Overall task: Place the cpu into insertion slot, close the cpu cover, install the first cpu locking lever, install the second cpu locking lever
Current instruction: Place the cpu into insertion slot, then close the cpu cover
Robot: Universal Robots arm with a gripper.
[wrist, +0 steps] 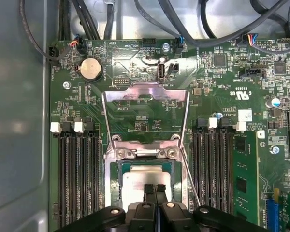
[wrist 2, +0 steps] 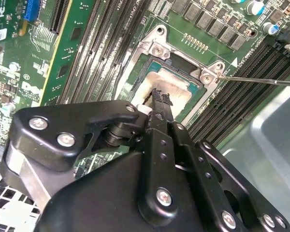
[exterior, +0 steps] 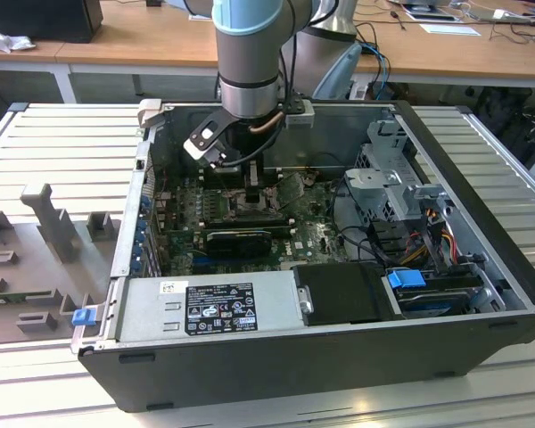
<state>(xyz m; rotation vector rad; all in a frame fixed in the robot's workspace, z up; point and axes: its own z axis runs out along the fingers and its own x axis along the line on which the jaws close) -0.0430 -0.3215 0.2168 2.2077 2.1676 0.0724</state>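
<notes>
I see the jaws shut together, empty, their tips just above the chip (wrist: 133,186). It lies flat in the socket (wrist: 112,179). The cover (wrist: 145,91) is swung open, off the socket, over the green board (wrist: 150,67).

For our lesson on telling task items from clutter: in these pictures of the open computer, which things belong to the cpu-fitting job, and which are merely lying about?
Belonging to the job:
gripper, over the cpu
cpu, seated
insertion slot
cpu cover, swung open
locking lever

Just there:
memory slots
coin battery
graphics card
power supply
cables
</notes>
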